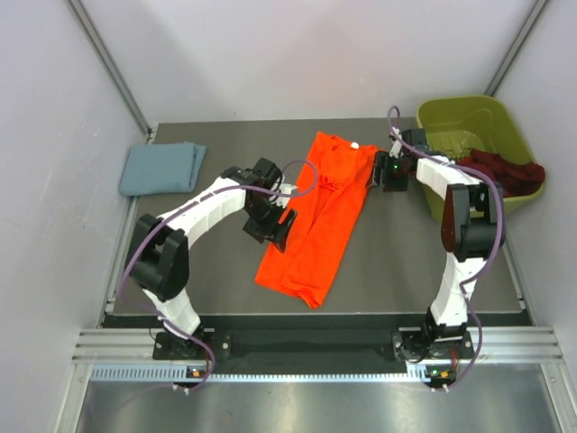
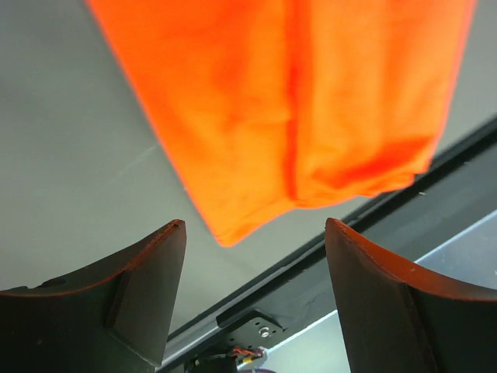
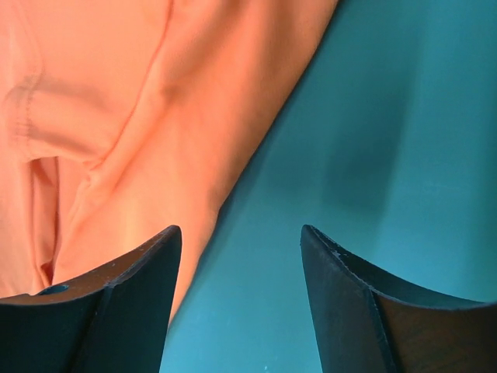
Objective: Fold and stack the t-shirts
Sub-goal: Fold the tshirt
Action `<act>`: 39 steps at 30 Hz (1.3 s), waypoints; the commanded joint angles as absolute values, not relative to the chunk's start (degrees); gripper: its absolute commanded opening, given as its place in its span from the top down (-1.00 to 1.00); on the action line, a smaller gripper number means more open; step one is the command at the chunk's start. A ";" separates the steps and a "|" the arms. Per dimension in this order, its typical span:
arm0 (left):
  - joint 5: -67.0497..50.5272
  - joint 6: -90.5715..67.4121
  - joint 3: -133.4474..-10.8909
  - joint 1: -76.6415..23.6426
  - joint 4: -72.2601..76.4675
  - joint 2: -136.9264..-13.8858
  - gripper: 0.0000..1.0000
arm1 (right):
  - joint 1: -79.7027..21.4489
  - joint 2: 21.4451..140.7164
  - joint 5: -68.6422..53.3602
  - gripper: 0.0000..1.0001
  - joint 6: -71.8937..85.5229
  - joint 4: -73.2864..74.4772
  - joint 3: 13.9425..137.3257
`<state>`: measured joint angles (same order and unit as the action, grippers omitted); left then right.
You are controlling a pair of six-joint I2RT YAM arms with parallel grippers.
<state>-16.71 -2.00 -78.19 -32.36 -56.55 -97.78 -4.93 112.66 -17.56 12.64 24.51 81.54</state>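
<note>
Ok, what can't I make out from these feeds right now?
Top view: the left claw covers part of the orange t-shirt along its left edge.
Top view: the dark red garment hides whatever lies under it in the green bin.
Top view: the blue folded cloth is too small to count its layers.
Wrist views: the t-shirt runs off the frame edges in both, so most of it is unseen.

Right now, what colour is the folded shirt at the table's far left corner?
The folded shirt is plain grey-blue, seen only in the top external view.

Bright even light, teal-tinted right wrist view
</note>
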 commanded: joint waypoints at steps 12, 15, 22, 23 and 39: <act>-22.06 -5.01 -76.64 -25.93 -56.34 -106.60 -0.35 | -7.38 125.33 -18.81 -0.27 14.68 19.16 93.95; -22.41 -5.27 -76.73 -25.49 -56.51 -108.10 -0.19 | -7.56 126.82 -18.81 -0.22 14.76 19.25 95.80; -24.78 -6.41 -76.11 -25.40 -56.42 -110.39 0.31 | -7.56 127.97 -18.89 0.26 14.50 19.07 96.59; -24.96 -6.59 -76.11 -25.40 -56.51 -110.65 0.40 | -7.56 128.14 -18.98 0.30 14.68 18.99 96.85; -21.80 -6.42 -71.90 -25.49 -55.46 -107.32 0.24 | -9.49 143.25 -20.74 0.33 16.26 19.43 120.31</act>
<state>-22.39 -6.28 -73.36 -25.58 -55.99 -110.96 -7.99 140.66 -20.64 15.18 19.75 115.94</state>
